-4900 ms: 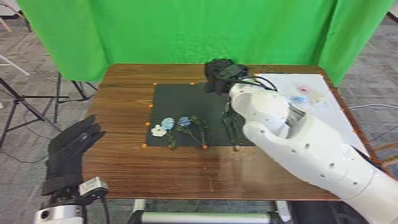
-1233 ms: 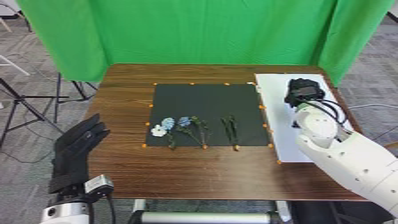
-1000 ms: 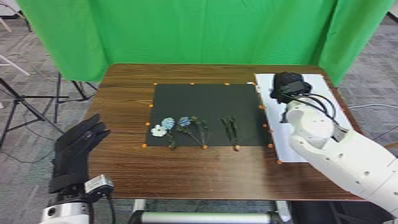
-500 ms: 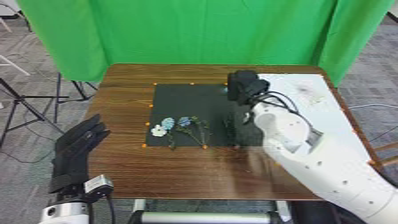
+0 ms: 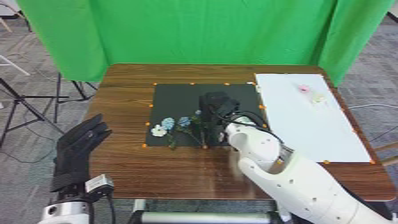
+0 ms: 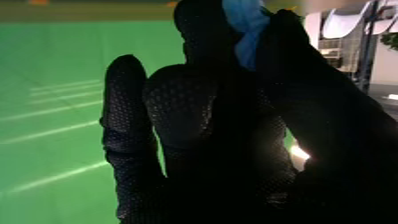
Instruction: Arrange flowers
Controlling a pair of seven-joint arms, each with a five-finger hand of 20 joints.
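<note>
Flowers (image 5: 168, 123): three heads laid towards the worktop's (image 5: 124, 175) left edge; pink bloom (image 5: 305, 89) and yellowish bloom (image 5: 318, 99), near its far-right corner, probably await placing; my right fingers (image 6: 206, 30) clamp a blue bloom (image 6: 247, 30).

White flowers (image 5: 159, 131) on the mat: one
Blue flowers (image 5: 168, 123) on the mat: two
Blue thing (image 6: 249, 35), right wrist view: one
Pink flowers (image 5: 305, 89): one
Pale yellow flowers (image 5: 318, 99): one
Black mats (image 5: 178, 97): one
White sheets (image 5: 315, 135): one
Tables (image 5: 133, 172): one
</note>
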